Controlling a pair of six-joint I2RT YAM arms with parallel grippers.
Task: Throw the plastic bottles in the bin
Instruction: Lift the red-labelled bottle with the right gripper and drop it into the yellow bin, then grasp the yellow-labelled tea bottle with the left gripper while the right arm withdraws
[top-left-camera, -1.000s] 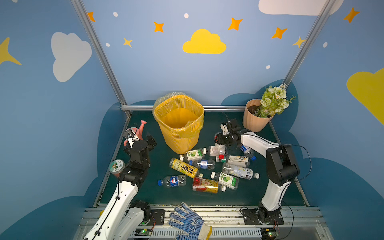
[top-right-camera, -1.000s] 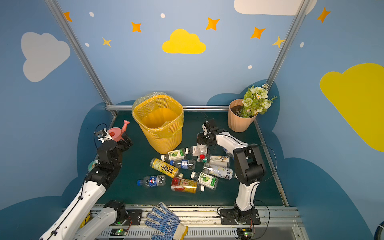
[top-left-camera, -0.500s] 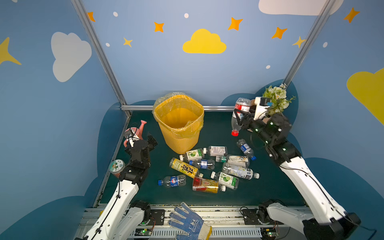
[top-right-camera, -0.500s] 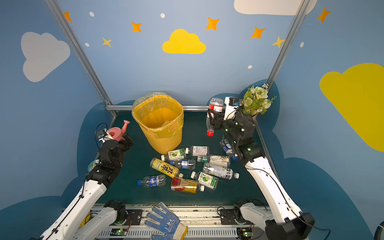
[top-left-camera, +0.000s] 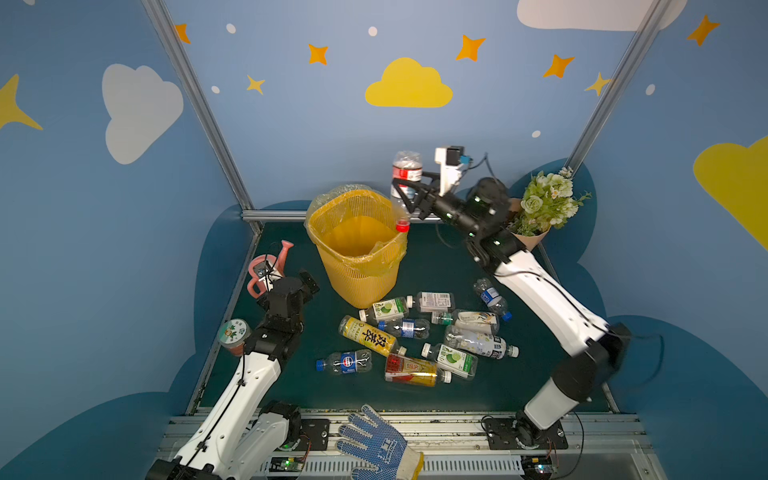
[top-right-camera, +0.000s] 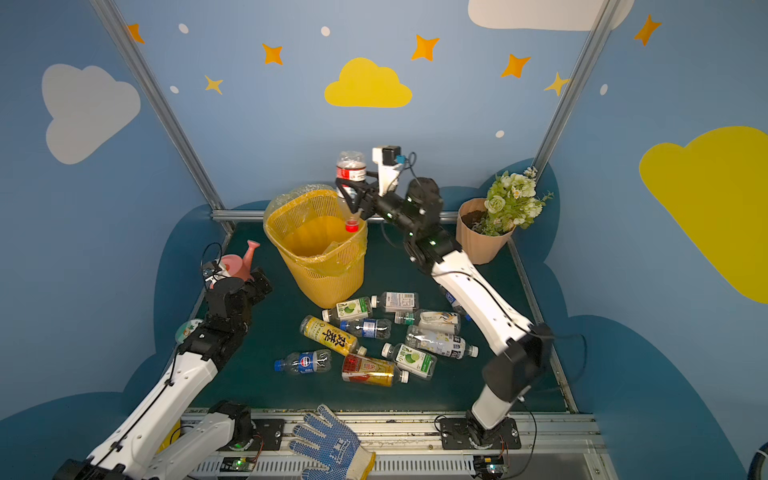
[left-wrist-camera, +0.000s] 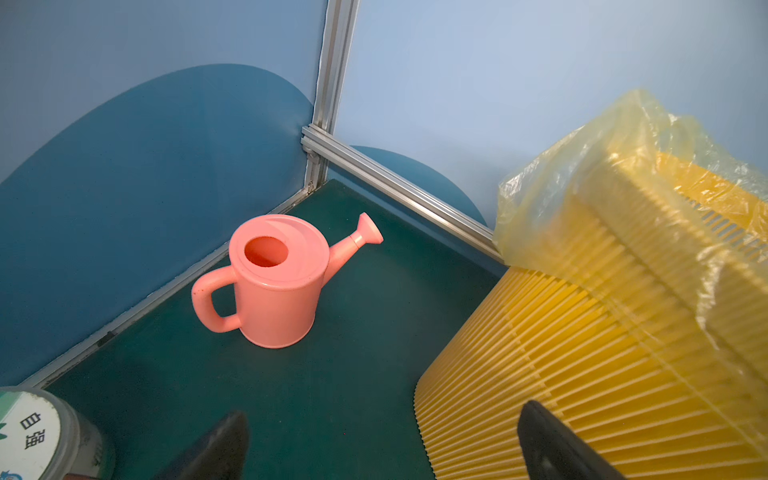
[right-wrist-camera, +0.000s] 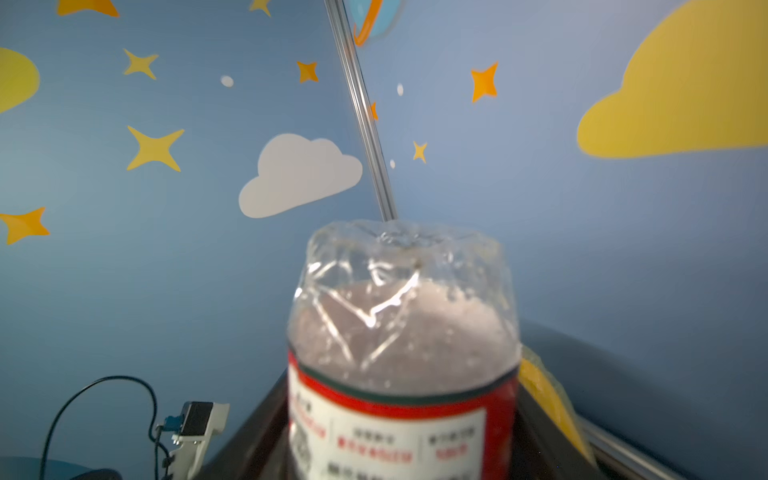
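Note:
The yellow mesh bin (top-left-camera: 358, 286) (top-right-camera: 326, 286) with its thin bag liner stands at the back centre. My right gripper (top-left-camera: 405, 194) (top-right-camera: 350, 195) reaches over its right rim. A clear red-labelled bottle (top-left-camera: 406, 171) (top-right-camera: 351, 165) (right-wrist-camera: 403, 328) stands cap-down between its fingers, red cap just above the rim. The fingers still press it. Several plastic bottles (top-left-camera: 417, 328) (top-right-camera: 374, 328) lie on the green mat in front of the bin. My left gripper (top-left-camera: 309, 282) (left-wrist-camera: 386, 444) stands open and empty, low at the left beside the bin's wall (left-wrist-camera: 582, 357).
A pink watering can (top-left-camera: 266, 266) (left-wrist-camera: 274, 282) sits in the back left corner. A squat jar (top-left-camera: 233, 334) (left-wrist-camera: 33, 432) stands by the left wall. A peach flower pot (top-right-camera: 478, 241) stands back right. A blue-dotted glove (top-left-camera: 374, 446) lies on the front rail.
My right arm lifted the red-labelled bottle from the pile, swung it up past the flower pot, then left to the bin's right rim. The left arm has moved slightly.

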